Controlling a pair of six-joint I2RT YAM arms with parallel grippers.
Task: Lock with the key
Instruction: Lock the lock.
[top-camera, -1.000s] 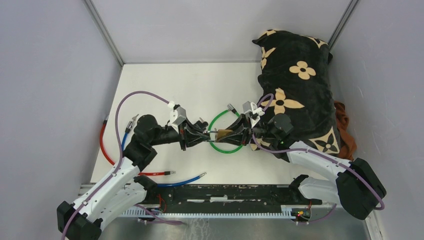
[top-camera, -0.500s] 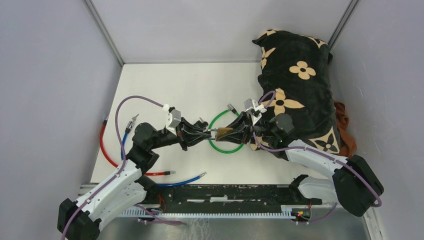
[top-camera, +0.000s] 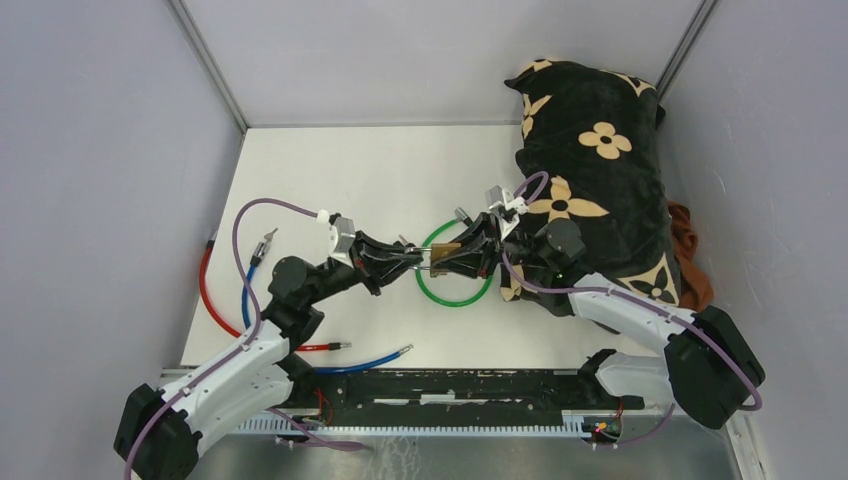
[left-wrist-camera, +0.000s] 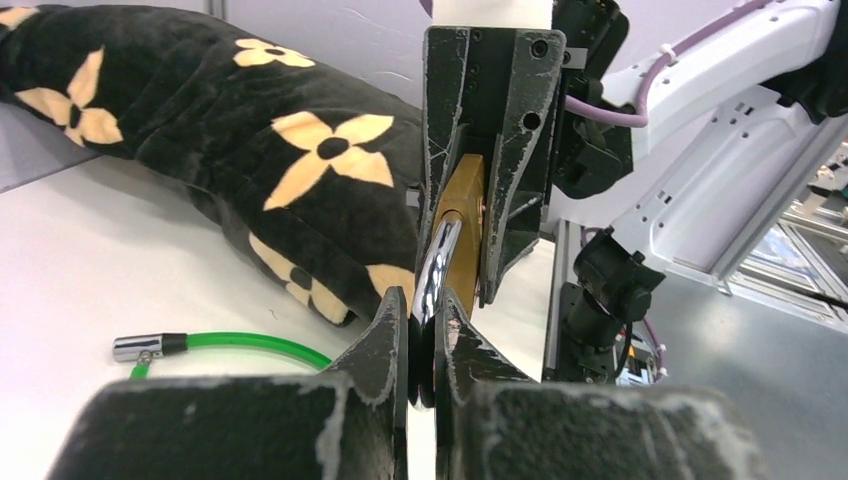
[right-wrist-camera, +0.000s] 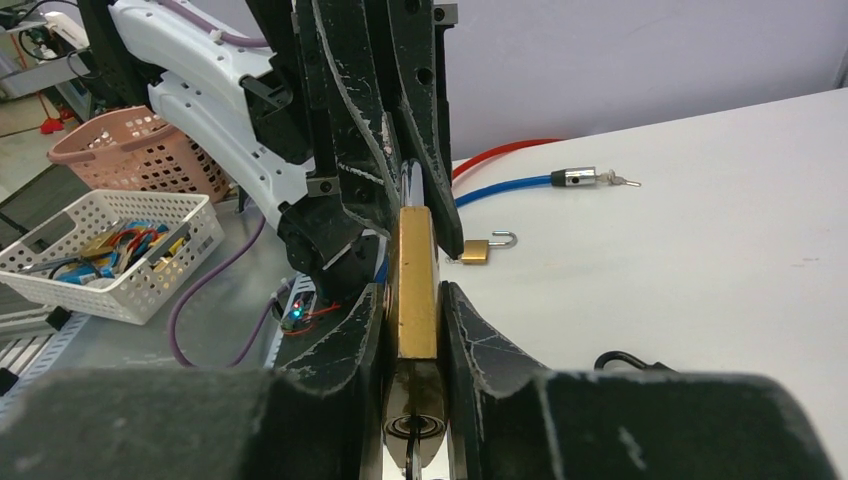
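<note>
A brass padlock (top-camera: 447, 255) hangs in the air over the green cable loop (top-camera: 455, 297), between both grippers. My right gripper (right-wrist-camera: 415, 290) is shut on the brass body (right-wrist-camera: 416, 270). The keyway (right-wrist-camera: 413, 428) faces that wrist camera, and a thin dark blade, seemingly the key, sticks out of it. My left gripper (left-wrist-camera: 420, 300) is shut on the chrome shackle (left-wrist-camera: 438, 258), which curves up into the brass body (left-wrist-camera: 466, 215) held between the right fingers (left-wrist-camera: 515, 150). The two grippers point at each other, tip to tip.
A black pillow with tan flowers (top-camera: 590, 170) lies at the right, close behind the right arm. Red (top-camera: 208, 295) and blue (top-camera: 365, 362) cable locks lie at the left near edge. A small second padlock (right-wrist-camera: 478, 250) sits on the table. Baskets (right-wrist-camera: 110, 260) stand beyond the table.
The left jaws have closed on the shackle. Both grippers, with the padlock, have shifted a little toward the far side of the table.
</note>
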